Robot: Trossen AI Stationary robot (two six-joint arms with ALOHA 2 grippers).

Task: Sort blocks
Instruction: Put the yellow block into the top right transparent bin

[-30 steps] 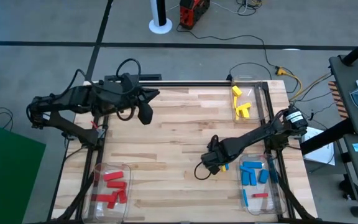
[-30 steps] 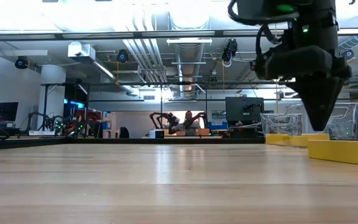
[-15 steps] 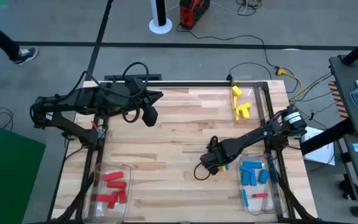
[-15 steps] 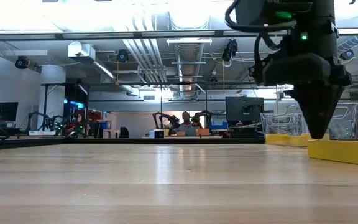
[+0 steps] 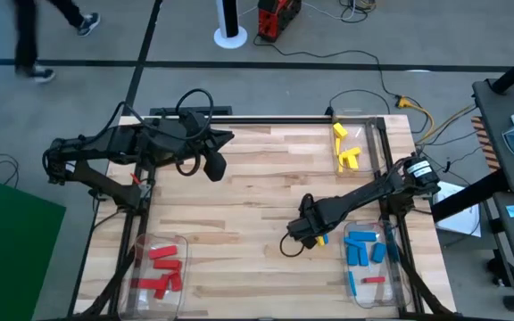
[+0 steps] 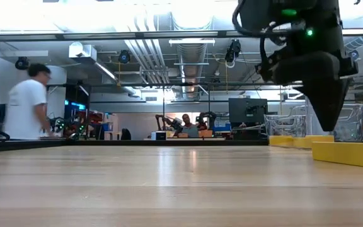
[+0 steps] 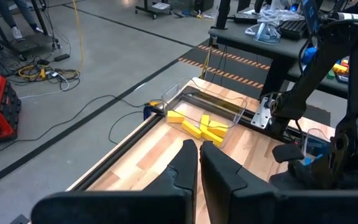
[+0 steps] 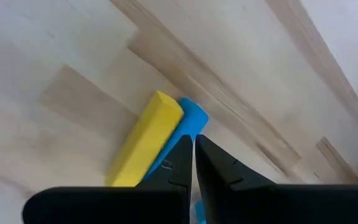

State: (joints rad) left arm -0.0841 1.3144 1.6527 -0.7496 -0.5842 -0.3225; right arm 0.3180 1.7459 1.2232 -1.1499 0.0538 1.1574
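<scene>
1. Blocks left on the bare wood were two: a yellow block (image 8: 143, 140) and a blue block (image 8: 180, 134), lying side by side and touching along their long faces, just beside the blue bin (image 5: 370, 263) at the table's right near corner.

2. Right gripper (image 5: 303, 234) hung directly over that pair, its fingers (image 8: 173, 165) drawn together with only a sliver between them and nothing held. From the wrist view the tips sat over the blue block, the yellow one just to one side.

3. Both blocks' long axes ran parallel and, seen past the fingers, slanted away from the gripper roughly in line with the closed tips. My judgement is that a grasp would need the fingers spread and set across the blue block's narrow width, and the touching yellow neighbour leaves little room on that side.

4. Left gripper (image 5: 211, 166) waited well apart at the far left of the table, fingers nearly together and empty; the right arm was plainly the nearer.

5. Blocks were smooth, hard-edged rectangular bricks in solid colour. The table (image 5: 248, 196) was pale planked wood with visible grain. Clear plastic bins held the sorted red blocks (image 5: 159, 267) at near left and yellow blocks (image 5: 344, 147) at far right.
</scene>
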